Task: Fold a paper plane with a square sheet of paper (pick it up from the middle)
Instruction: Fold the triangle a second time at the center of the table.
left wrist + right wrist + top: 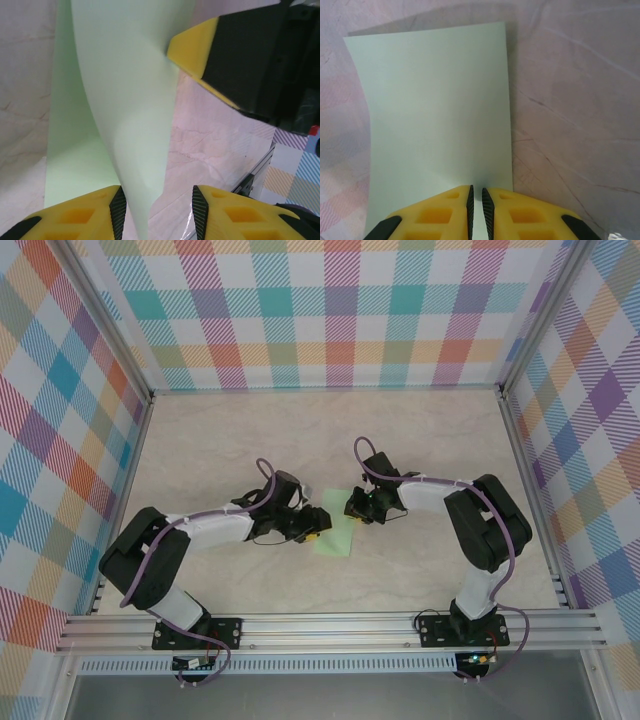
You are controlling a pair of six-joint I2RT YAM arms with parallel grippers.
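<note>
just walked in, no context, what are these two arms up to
Both arms meet at the middle of the table over a pale green paper. The right tool is slightly open, its fingertips resting on the paper. The left tool is open, with a curled-up part of the paper rising between its fingers. The paper is bent but not yet a plane.

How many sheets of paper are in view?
1. The sheet is mid-table, with the right gripper resting on it, curling up between the fingers of the open left gripper. Another beneath could be hidden.
</note>
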